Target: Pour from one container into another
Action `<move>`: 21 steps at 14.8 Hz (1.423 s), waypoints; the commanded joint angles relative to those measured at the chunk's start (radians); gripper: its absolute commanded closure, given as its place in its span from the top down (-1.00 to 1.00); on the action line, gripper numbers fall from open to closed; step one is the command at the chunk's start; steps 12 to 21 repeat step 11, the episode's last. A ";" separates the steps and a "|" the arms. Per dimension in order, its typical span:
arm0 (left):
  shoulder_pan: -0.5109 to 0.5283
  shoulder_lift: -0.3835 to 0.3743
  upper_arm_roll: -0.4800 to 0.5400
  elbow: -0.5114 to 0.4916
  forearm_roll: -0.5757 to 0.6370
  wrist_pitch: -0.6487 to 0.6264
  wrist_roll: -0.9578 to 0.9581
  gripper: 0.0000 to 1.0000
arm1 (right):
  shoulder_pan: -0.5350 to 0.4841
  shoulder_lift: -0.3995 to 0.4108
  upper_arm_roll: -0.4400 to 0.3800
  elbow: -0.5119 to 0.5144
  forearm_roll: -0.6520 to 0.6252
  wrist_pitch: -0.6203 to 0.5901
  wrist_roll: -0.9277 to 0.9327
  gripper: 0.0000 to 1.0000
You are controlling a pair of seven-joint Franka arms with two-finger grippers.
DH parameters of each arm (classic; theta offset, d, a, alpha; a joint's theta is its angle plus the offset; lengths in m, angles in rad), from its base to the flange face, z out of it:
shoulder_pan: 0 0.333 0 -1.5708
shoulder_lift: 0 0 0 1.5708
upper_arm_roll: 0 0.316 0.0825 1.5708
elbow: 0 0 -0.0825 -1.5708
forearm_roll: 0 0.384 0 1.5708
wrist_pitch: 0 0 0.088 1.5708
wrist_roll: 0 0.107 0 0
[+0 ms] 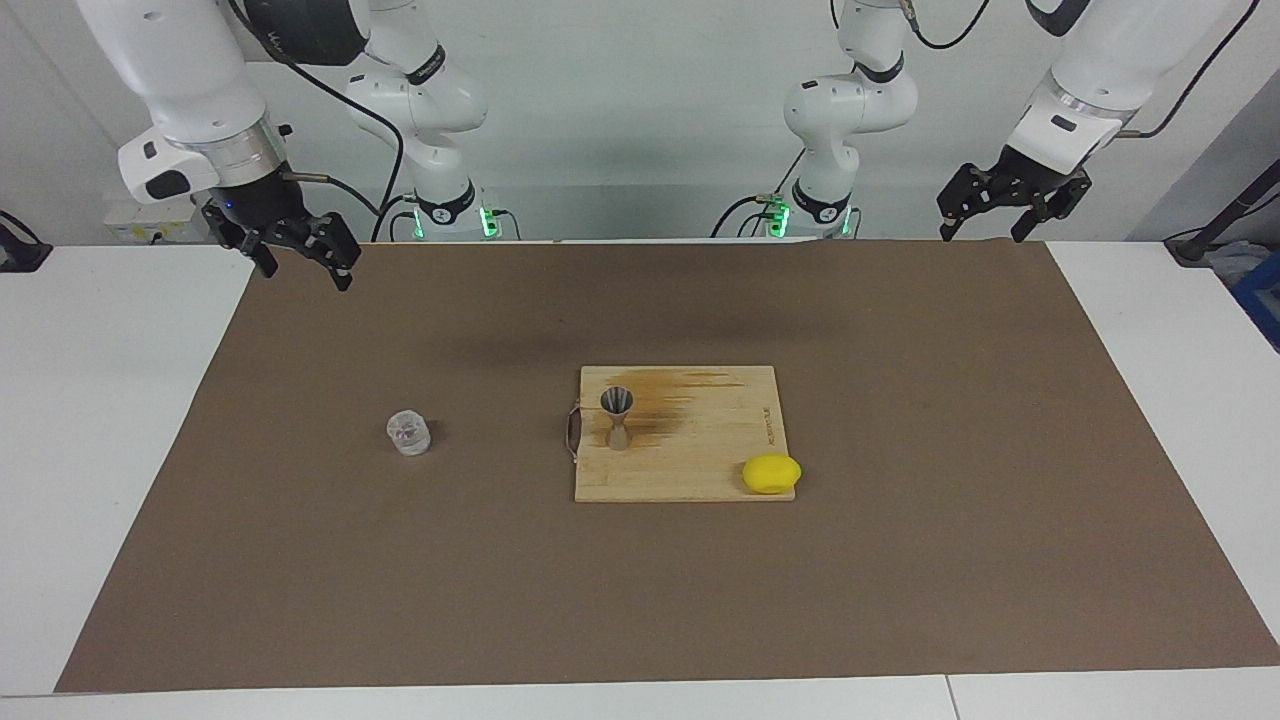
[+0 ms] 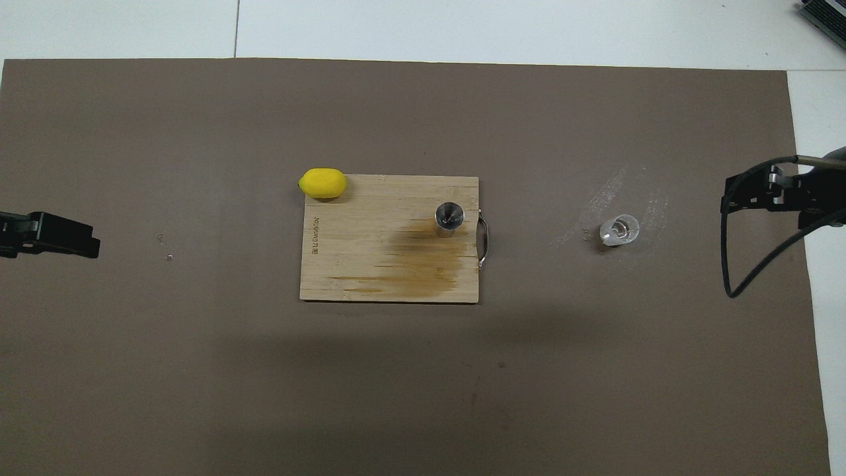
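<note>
My right gripper [image 1: 303, 262] hangs in the air over the right arm's end of the brown mat [image 1: 640, 600], its two fingers spread apart and holding nothing. In the overhead view it shows at the mat's edge [image 2: 760, 192], well apart from everything on the table.

The clear cup [image 1: 409, 433] stands upright on the mat toward my right arm's end, mouth up, its axis vertical; it is squat, about as wide as it is tall, with a pinkish tint inside. From above I look straight down into its round mouth [image 2: 619, 230].

Next comes the wooden cutting board [image 1: 700, 470], lying flat near the middle of the mat, with a metal handle [image 1: 572, 432] on the edge that faces the cup and a dark stain across part of its surface. The metal jigger [image 1: 616, 418] stands upright on the board near that handle edge, long axis vertical, one cone open upward and the other resting on the wood; from above only its round mouth shows [image 2: 449, 216].

The lemon [image 1: 771, 473] lies at the board's corner farthest from the robots, toward my left arm's end, its long axis running along the board's edge.

My left gripper [image 1: 1003, 205] waits raised over the middle of the mat's edge at the left arm's end, fingers parted and empty.
</note>
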 commanded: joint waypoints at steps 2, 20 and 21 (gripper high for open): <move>0.010 -0.016 -0.007 -0.017 0.006 0.005 -0.007 1.00 | -0.003 -0.005 0.004 -0.009 0.008 -0.017 -0.030 1.00; 0.010 -0.016 -0.008 -0.017 0.006 0.005 -0.007 1.00 | -0.001 -0.008 0.004 -0.010 0.017 -0.018 -0.045 1.00; 0.010 -0.016 -0.008 -0.017 0.006 0.005 -0.007 1.00 | -0.001 -0.008 0.004 -0.010 0.017 -0.018 -0.045 1.00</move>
